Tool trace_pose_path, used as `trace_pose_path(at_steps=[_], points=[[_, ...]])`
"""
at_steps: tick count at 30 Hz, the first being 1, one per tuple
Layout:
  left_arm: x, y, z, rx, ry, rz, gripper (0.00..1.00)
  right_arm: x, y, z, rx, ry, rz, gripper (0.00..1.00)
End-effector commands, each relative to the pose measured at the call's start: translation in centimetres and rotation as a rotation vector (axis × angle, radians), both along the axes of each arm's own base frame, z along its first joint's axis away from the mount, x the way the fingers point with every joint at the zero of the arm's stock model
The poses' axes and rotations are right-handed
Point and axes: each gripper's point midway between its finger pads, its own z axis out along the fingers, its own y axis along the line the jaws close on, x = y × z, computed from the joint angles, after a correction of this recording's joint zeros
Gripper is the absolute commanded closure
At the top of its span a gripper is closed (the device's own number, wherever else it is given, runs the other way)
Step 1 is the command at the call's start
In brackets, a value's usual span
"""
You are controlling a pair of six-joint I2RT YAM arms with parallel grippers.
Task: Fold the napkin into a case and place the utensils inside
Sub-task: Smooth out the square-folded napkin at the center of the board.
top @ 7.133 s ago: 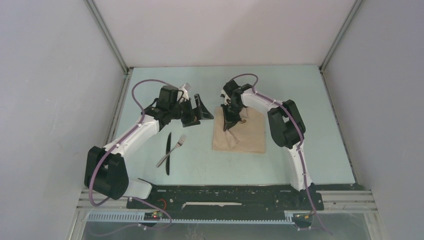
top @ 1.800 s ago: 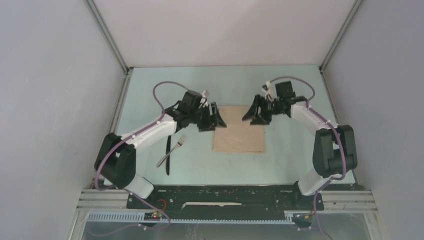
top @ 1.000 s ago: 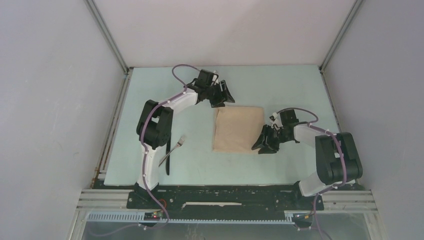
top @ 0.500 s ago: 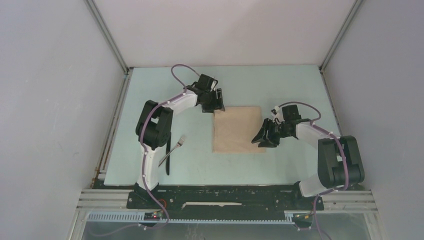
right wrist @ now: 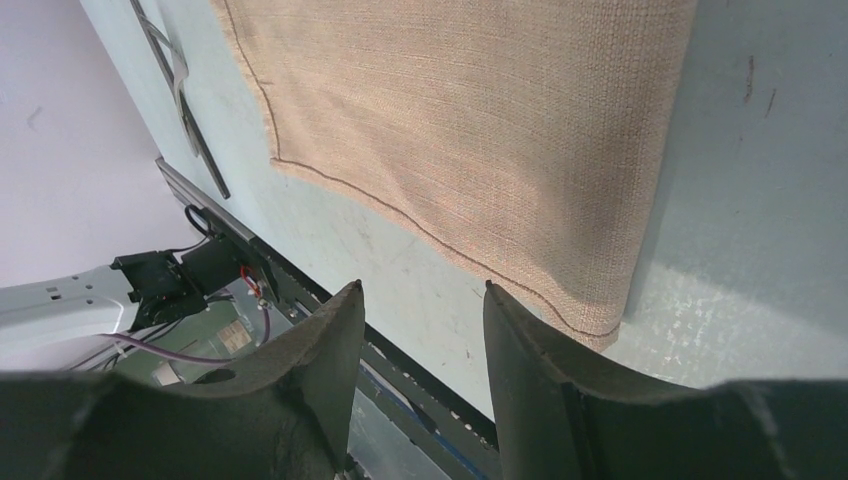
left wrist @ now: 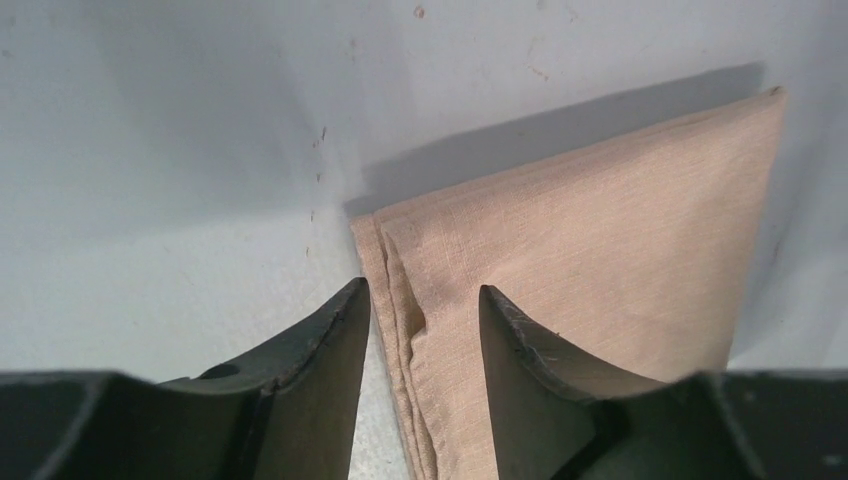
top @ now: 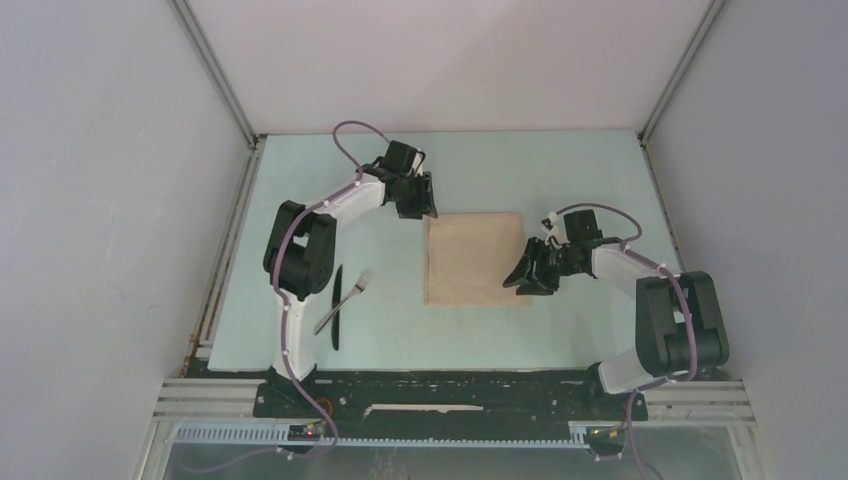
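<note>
Obs., left to right. A slim black table knife (top: 337, 312) and a silver metal fork (top: 352, 292) lie on the pale blue-green bench (top: 580, 180), left of centre. The fork is slanted across the knife, and both lie apart from the cloth. The left tool (left wrist: 420, 300) is low at the far left corner of the cloth. Its wrist view shows its fingers spread to either side of the cloth's left edge, with the stacked layers in the gap and nothing pinched yet. The beige tan woven napkin (top: 475, 258) lies flat mid-bench as a roughly square packet. The doubled edge says it is folded at least once, but it is too broad to count as a narrow case. The right tool (right wrist: 423, 300) hovers at the near right corner, fingers likewise spread and empty, with the hemmed corner just beyond its right finger. Handling, my judgement: the cloth is light and limp, with no stiffness to hold a crease by itself, and its layers may slide apart if only the top one is caught. The best hold looks to be at the edge close to a corner, with one finger worked under all layers. Both corners of a side should be carried together so the fold lands square. On this smooth bench the packet may drag rather than lift.
</note>
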Motion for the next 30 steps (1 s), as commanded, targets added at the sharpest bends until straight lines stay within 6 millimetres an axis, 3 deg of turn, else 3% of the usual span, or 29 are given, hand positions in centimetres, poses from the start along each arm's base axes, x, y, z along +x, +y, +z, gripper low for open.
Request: trace_pose_path(at_steps=[1,12,18,24,30], points=[[2.1,-1.1,2.5,-0.089,-0.048,-0.026,0.49,0.7,0.1,1.2,0.012,-0.053,0.024,0.45],[1.9,-0.9,-0.1,-0.060,0.004,-0.014,0.54,0.9,0.3,1.6,0.029,-0.063,0.026,0.46],[1.8,-0.9,-0.6,-0.059,0.012,-0.013,0.67,0.8,0.3,1.6,0.028,-0.063,0.029,0.46],[1.9,-1.0,0.3,-0.071,-0.011,-0.019,0.79,0.8,0.3,1.4,0.023,-0.062,0.032,0.45],[1.6,-1.1,-0.3,-0.075,0.008,-0.019,0.75,0.8,0.5,1.5,0.015,-0.076,0.036,0.42]])
